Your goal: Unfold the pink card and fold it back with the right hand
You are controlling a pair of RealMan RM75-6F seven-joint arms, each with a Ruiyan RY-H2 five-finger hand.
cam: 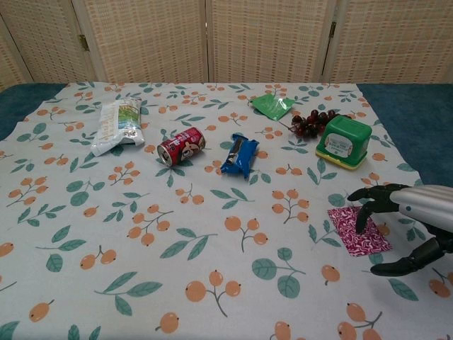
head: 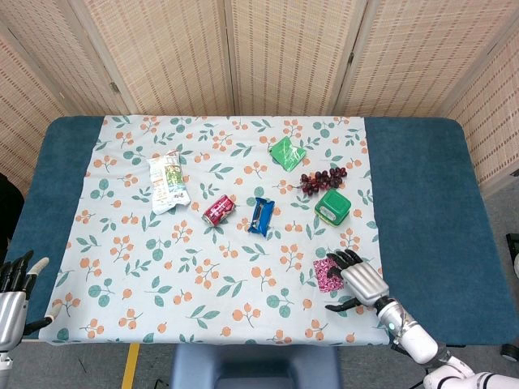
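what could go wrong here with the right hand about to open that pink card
1. The pink card lies flat and folded on the tablecloth, so the right hand has little edge to catch; its fingers may just push the card along or bunch the cloth.
2. The card sits close to the cloth's near right edge, so a sideways shove could slide it off the cloth.
3. The green box stands just beyond, so a forward overshoot might knock it.

Pink card (cam: 358,231) white-speckled; cloth (cam: 212,241) pale, orange-berry print; tub (cam: 343,141) green.
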